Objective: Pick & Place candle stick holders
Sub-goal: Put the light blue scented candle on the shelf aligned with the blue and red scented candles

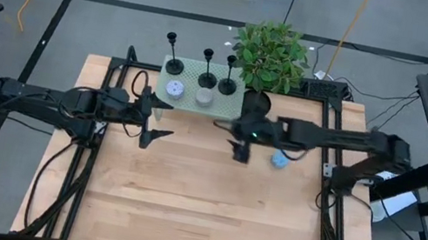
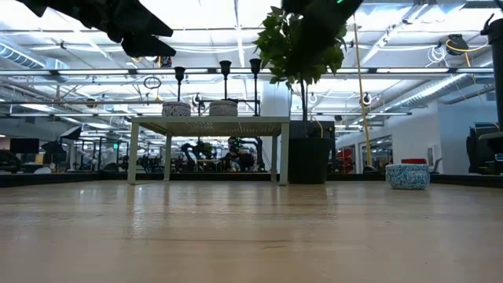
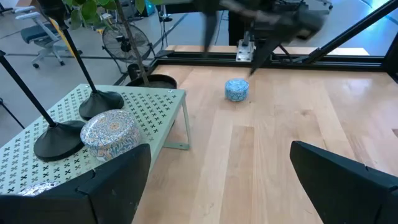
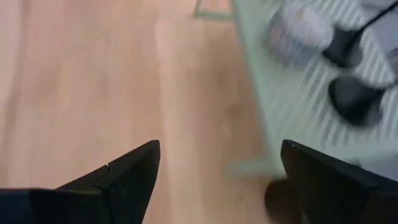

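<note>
Three matte-black candle stick holders (image 1: 173,64) (image 1: 207,79) (image 1: 227,85) stand upright on their disc bases on a pale green perforated stand (image 1: 196,71) at the table's far side. They also show in the low view (image 2: 225,69). My left gripper (image 1: 156,120) is open and empty, just near of the stand's left end; its wrist view (image 3: 221,186) shows two of the bases (image 3: 59,138) (image 3: 99,102). My right gripper (image 1: 232,141) is open and empty (image 4: 217,180), above the table near the stand's right end.
Two round patterned tins (image 1: 174,90) (image 1: 204,97) sit on the stand's near side. A potted plant (image 1: 268,54) in a black pot (image 2: 309,161) stands right of the stand. A small blue tin (image 1: 278,160) lies on the table beside my right arm. The near half of the wooden table (image 1: 197,214) is bare.
</note>
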`<state>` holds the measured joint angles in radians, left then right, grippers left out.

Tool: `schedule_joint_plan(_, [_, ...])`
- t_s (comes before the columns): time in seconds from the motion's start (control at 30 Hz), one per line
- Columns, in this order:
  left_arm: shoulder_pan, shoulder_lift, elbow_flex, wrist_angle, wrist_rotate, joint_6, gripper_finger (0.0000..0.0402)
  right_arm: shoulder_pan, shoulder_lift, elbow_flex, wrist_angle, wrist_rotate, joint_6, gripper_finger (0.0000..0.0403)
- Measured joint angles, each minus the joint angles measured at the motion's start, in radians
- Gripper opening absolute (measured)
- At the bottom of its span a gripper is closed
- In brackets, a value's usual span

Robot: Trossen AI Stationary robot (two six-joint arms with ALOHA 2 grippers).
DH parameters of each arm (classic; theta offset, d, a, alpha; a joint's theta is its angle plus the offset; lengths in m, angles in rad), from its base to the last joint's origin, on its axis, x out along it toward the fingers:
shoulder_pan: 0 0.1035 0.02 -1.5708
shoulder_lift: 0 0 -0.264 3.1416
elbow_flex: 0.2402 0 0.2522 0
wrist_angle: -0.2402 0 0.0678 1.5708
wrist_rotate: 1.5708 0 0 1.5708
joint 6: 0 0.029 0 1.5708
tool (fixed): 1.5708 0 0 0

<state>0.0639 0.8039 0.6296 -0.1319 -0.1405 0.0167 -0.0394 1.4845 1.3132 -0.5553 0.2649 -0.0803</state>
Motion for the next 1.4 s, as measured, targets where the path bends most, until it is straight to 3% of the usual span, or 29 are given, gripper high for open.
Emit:
schedule_joint_plan(0.17, [0.000,0.000,0.000,0.002,0.000,-0.006,0.0392,0.079,-0.145,-0.063,-0.115,0.049,0.106,0.0324])
schedule_joint_plan(0.37, [0.000,0.000,0.000,0.003,0.000,-0.053,0.0392,0.127,-0.364,-0.351,-0.086,0.109,0.316,0.0324])
schedule_joint_plan(0.7, [0.000,0.000,0.000,0.010,0.000,-0.071,0.0392,0.146,-0.679,-0.851,0.286,0.154,0.349,0.0325])
schedule_joint_plan(1.13, [0.000,0.000,0.000,0.079,0.000,-0.078,0.0392,0.140,-0.738,-1.099,0.334,0.292,0.493,0.0325])
schedule_joint_plan(1.4, [0.000,0.000,0.000,0.084,0.000,-0.078,0.0392,0.096,-0.733,-1.259,0.610,0.334,0.568,0.0325])
